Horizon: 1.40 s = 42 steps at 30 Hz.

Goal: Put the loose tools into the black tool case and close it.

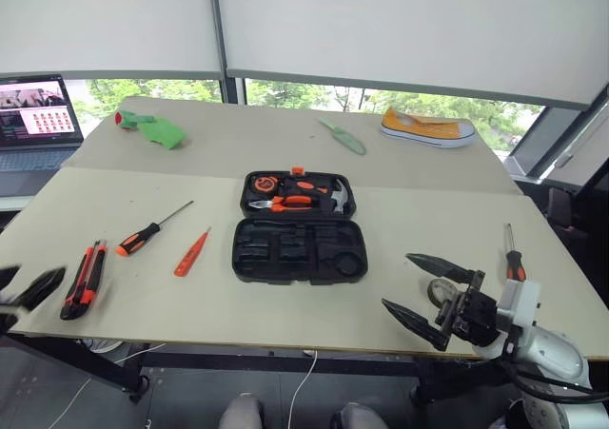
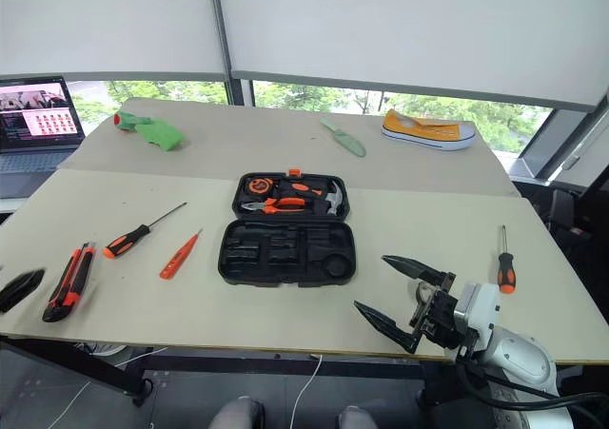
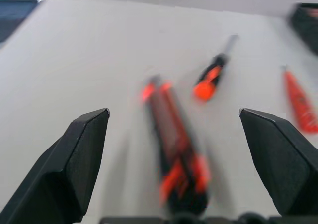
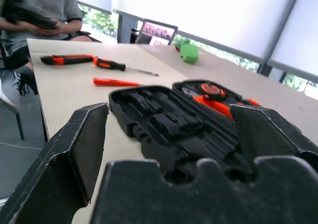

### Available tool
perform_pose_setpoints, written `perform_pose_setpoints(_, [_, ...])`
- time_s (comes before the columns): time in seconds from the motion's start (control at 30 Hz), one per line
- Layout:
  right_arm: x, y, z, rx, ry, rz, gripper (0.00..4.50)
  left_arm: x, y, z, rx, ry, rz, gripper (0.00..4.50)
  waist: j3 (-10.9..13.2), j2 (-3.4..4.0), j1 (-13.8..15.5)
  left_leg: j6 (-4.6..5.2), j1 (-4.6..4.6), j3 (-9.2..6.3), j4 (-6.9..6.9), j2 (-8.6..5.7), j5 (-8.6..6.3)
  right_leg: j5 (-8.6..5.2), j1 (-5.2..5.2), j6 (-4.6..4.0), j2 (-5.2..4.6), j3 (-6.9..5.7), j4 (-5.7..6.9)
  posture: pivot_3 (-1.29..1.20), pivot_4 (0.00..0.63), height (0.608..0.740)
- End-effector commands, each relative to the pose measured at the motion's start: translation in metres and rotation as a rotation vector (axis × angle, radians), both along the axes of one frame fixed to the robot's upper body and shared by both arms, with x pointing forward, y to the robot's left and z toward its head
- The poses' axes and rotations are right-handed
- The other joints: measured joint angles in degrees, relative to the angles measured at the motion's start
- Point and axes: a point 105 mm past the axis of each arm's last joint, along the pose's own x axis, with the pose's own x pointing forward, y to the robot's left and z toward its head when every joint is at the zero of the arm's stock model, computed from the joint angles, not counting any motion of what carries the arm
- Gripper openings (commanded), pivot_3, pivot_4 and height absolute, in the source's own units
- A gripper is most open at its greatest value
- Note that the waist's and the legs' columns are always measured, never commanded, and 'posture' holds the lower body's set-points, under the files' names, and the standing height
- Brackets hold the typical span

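Bare beige tabletop (image 1: 209, 305) is lying open between the black plastic hinged tool case (image 1: 299, 251) and the slim all-orange screwdriver (image 1: 191, 253). The orange-and-black utility knife (image 1: 84, 279) and orange-and-black-handled screwdriver (image 1: 139, 239) are crowding the left edge. Something round, possibly the dark-grey tape roll (image 1: 442, 291), is sitting behind the wide-spread right gripper (image 1: 421, 288).

Quick count: two orange-and-black screwdrivers (image 1: 143, 236) (image 1: 514, 258), one slim orange screwdriver (image 1: 191, 252), one utility knife (image 1: 84, 279), one tape roll (image 1: 442, 291), one open black tool case (image 1: 298, 227), one laptop (image 1: 38, 122), one yellow sneaker (image 1: 428, 128), one green trowel (image 1: 343, 136).
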Motion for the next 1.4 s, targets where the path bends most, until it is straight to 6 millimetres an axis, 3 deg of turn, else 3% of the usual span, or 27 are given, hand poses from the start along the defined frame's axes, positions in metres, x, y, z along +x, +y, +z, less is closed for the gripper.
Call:
perform_pose_setpoints(0.03, [-0.001,0.006,0.012,-0.002,-0.047,0.012,4.50,0.030,-0.013,-0.012,0.040,0.127,-0.079,4.49,-0.03,0.06,-0.44,0.00,0.00,0.02,0.00,0.00,0.00,0.03,-0.02,0.02,-0.01,0.00,-0.01,0.00,0.150,0.740])
perform_pose_setpoints(0.2, [-0.001,0.008,0.020,-0.007,-0.064,0.013,4.50,0.070,-0.017,-0.027,0.073,0.280,-0.098,4.49,-0.10,-0.08,-1.14,0.28,-0.18,0.07,0.00,-0.01,0.22,0.44,-0.08,0.11,0.20,0.09,0.18,0.00,0.150,0.740])
perform_pose_setpoints(0.37, [-0.003,0.004,0.023,-0.031,-0.060,-0.011,4.50,0.080,-0.006,-0.051,0.165,0.427,-0.078,4.49,-0.12,-0.10,-1.48,0.15,-0.55,-0.10,-0.02,0.12,0.06,0.23,-0.51,0.03,0.60,0.25,0.38,0.00,0.150,0.740])
perform_pose_setpoints(0.47, [-0.005,0.001,0.023,-0.033,-0.053,-0.025,4.50,0.086,-0.009,-0.055,0.151,0.429,-0.090,3.77,-0.10,-0.06,-1.08,0.18,-0.55,-0.16,0.00,0.16,-0.08,0.12,-0.47,0.03,0.69,0.27,0.35,0.00,0.150,0.740])
perform_pose_setpoints(0.57, [-0.007,0.001,0.024,-0.044,-0.053,-0.025,4.50,0.094,-0.015,-0.056,0.127,0.404,-0.123,2.60,-0.10,-0.05,-0.83,0.18,-0.54,-0.15,0.07,0.15,-0.08,0.11,-0.43,0.04,0.69,0.29,0.36,0.00,0.150,0.740])
perform_pose_setpoints(0.7, [-0.008,0.001,0.025,-0.059,-0.059,-0.015,4.50,0.107,-0.023,-0.035,0.137,0.267,-0.191,1.13,-0.10,-0.04,-0.69,0.16,-0.51,-0.17,0.30,0.15,-0.06,0.12,-0.30,0.07,0.68,0.31,0.38,0.00,0.150,0.740])
perform_pose_setpoints(0.73, [-0.007,0.001,0.026,-0.062,-0.061,-0.015,4.50,0.112,-0.034,-0.020,0.142,0.172,-0.266,0.89,-0.09,-0.04,-0.68,0.16,-0.53,-0.18,0.38,0.15,-0.05,0.13,-0.29,0.09,0.68,0.32,0.40,0.00,0.150,0.740])
perform_pose_setpoints(0.8, [-0.006,-0.001,0.028,-0.065,-0.063,-0.018,4.50,0.117,-0.049,0.001,0.161,0.053,-0.370,0.87,-0.06,-0.11,-0.57,0.15,-0.58,-0.20,0.45,0.16,0.00,0.19,-0.29,0.12,0.68,0.33,0.39,0.00,0.150,0.740])
perform_pose_setpoints(0.9, [-0.001,-0.007,0.032,-0.057,-0.064,-0.047,4.50,0.115,-0.089,0.017,0.263,-0.049,-0.634,0.87,-0.04,-0.20,-0.50,0.13,-0.76,-0.26,0.57,0.18,0.08,0.29,-0.33,0.09,0.72,0.33,0.39,0.00,0.150,0.740])
perform_pose_setpoints(1.0, [0.004,-0.014,0.034,-0.063,-0.060,-0.069,4.50,0.113,-0.132,0.018,0.354,-0.063,-0.861,0.87,-0.05,-0.19,-0.41,0.14,-0.85,-0.28,0.71,0.17,0.08,0.34,-0.31,0.14,0.73,0.35,0.39,0.00,0.150,0.740])
perform_pose_setpoints(1.2, [0.015,-0.029,0.030,-0.105,-0.016,-0.103,4.50,0.121,-0.207,0.004,0.547,-0.063,-1.134,0.87,-0.05,-0.16,-0.35,0.17,-0.85,-0.29,0.82,0.13,0.09,0.38,-0.27,0.22,0.91,0.69,0.40,0.00,0.150,0.740])
perform_pose_setpoints(1.3, [0.020,-0.033,0.027,-0.115,-0.013,-0.121,4.50,0.135,-0.229,-0.012,0.664,-0.042,-1.144,0.87,-0.05,-0.16,-0.43,0.19,-0.87,-0.29,0.87,0.08,0.09,0.41,-0.28,0.28,1.01,0.90,0.40,0.00,0.150,0.740])
perform_pose_setpoints(1.4, [0.019,-0.028,0.025,-0.101,-0.007,-0.111,4.50,0.147,-0.238,-0.015,0.682,-0.061,-1.111,0.87,-0.05,-0.16,-0.79,0.23,-0.90,-0.28,0.91,0.01,0.11,0.43,-0.30,0.37,1.22,1.36,0.39,0.00,0.150,0.740])
